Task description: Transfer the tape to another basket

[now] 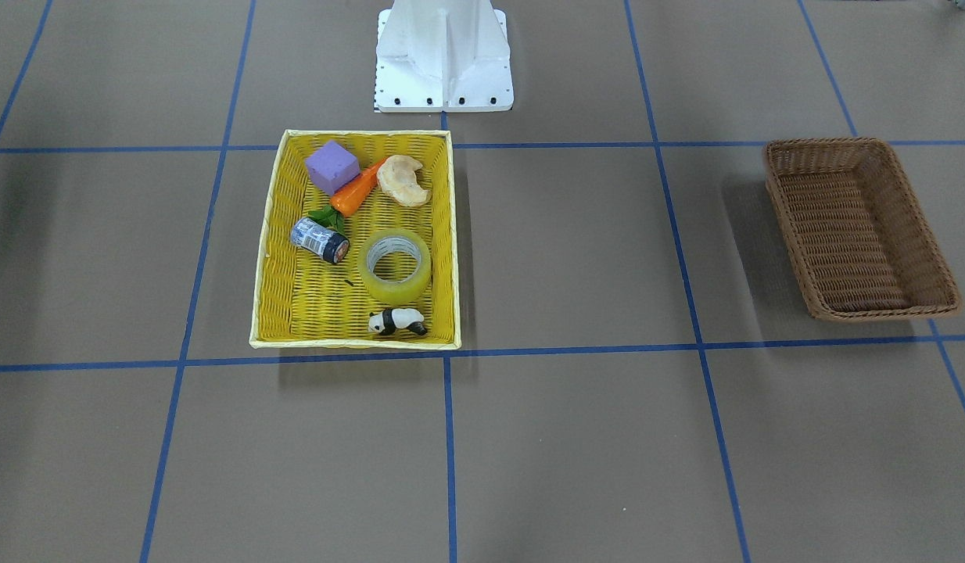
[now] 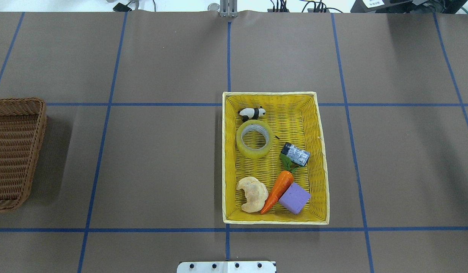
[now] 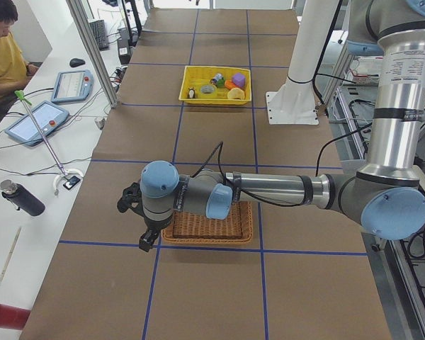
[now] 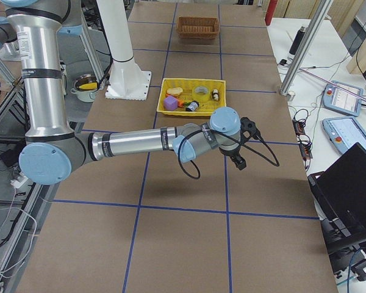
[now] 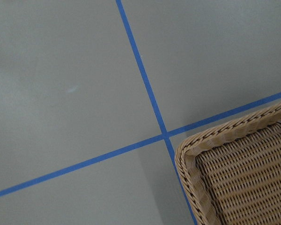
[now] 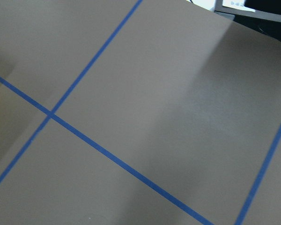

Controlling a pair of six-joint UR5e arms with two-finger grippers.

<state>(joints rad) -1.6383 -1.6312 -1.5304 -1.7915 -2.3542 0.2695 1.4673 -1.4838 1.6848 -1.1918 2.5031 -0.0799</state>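
Note:
The tape [image 1: 394,266] is a yellowish translucent roll lying flat in the yellow basket [image 1: 354,134], between a panda figure and a pastry. It also shows from overhead [image 2: 254,139]. The brown wicker basket [image 1: 858,227] stands empty far off on my left side [image 2: 14,151]. My left gripper [image 3: 147,242] hangs above the table beside the brown basket's outer corner [image 5: 239,183]. My right gripper [image 4: 240,162] hangs above bare table, beyond the yellow basket [image 4: 194,96]. Both show only in the side views, and they are open.
The yellow basket [image 2: 270,93] also holds a panda figure [image 2: 252,112], a small blue-grey cylinder [image 2: 295,154], a toy carrot [image 2: 277,189], a purple block [image 2: 294,198] and a pastry [image 2: 252,193]. The white robot base [image 1: 443,55] stands behind it. An operator [image 3: 3,57] sits beside the table.

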